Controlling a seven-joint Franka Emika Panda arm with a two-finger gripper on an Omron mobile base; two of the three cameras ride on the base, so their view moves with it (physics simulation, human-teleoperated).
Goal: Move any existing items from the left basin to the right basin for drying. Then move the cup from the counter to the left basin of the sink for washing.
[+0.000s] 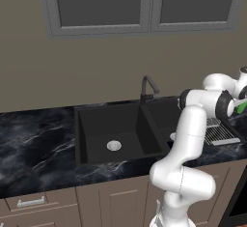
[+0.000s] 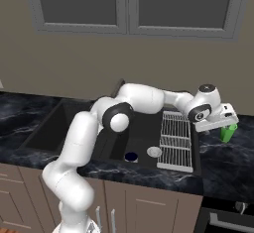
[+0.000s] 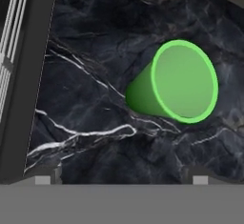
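Note:
The green cup (image 3: 176, 82) stands upright on the black marble counter (image 3: 95, 51), right of the sink. My gripper (image 3: 121, 180) hovers just above it, open, its tips wide apart with nothing between them. From the right base view, the gripper (image 2: 226, 125) hangs over the cup (image 2: 228, 134). The wide left basin (image 1: 96, 124) holds nothing but its silver drain (image 1: 114, 145). A tiny dark blue object (image 2: 131, 156) lies in the narrow right basin (image 2: 144, 133) beside that basin's drain (image 2: 154, 151).
A wire rack (image 2: 176, 138) covers the right part of the right basin, between the cup and the basins. The dark curved faucet (image 1: 147, 87) rises behind the divider. My own arm stretches across the sink toward the cup. A window fills the wall above.

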